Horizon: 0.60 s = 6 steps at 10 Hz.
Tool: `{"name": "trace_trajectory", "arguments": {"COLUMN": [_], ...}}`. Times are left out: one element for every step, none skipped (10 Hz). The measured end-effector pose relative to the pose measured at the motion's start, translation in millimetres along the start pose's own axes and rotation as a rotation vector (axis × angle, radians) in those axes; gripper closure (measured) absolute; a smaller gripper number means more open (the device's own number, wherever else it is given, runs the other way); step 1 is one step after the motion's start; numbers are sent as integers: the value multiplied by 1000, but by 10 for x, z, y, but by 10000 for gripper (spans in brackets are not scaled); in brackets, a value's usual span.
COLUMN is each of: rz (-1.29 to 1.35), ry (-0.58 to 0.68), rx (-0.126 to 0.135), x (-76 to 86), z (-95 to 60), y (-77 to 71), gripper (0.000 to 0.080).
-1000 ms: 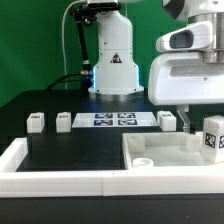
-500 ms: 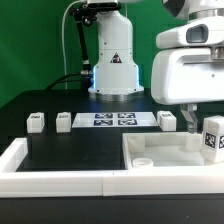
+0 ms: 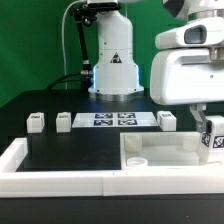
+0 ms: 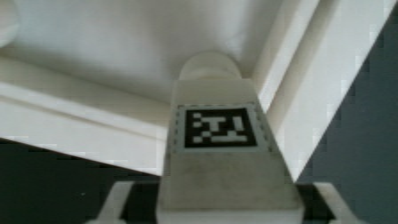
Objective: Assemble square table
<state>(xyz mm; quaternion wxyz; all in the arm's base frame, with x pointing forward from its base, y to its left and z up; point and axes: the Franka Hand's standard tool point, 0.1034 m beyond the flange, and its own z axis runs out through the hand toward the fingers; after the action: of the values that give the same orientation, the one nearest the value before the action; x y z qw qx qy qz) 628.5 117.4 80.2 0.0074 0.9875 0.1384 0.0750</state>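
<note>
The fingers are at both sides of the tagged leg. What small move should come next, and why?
Probably a small turn: the gripper looks shut on the leg, which stands in a corner of the square table top, beside raised walls, so turning the leg should screw it in.

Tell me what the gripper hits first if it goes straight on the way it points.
The leg stands between the fingers of the gripper; past it, the square table slab underneath looks first in line, though depth is unclear.

Marker board (image 3: 112,120) behind the tabletop (image 3: 170,162); leg (image 3: 212,138) at tabletop's far edge.
</note>
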Motion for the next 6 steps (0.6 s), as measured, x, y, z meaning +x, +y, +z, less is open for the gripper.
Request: {"name": "trace_trajectory", "arguments": {"rz": [33,119,183,264,350,497], "ry": [0,0,0,0,4,10], "rx": [0,1,2,1,-1,2], "x": [0,-1,-1,-2,2,-1], "z": [0,1,2,3,9,22], "y": [0,-2,-2,4,26,14], "gripper": [509,509,509,508,508,508]}}
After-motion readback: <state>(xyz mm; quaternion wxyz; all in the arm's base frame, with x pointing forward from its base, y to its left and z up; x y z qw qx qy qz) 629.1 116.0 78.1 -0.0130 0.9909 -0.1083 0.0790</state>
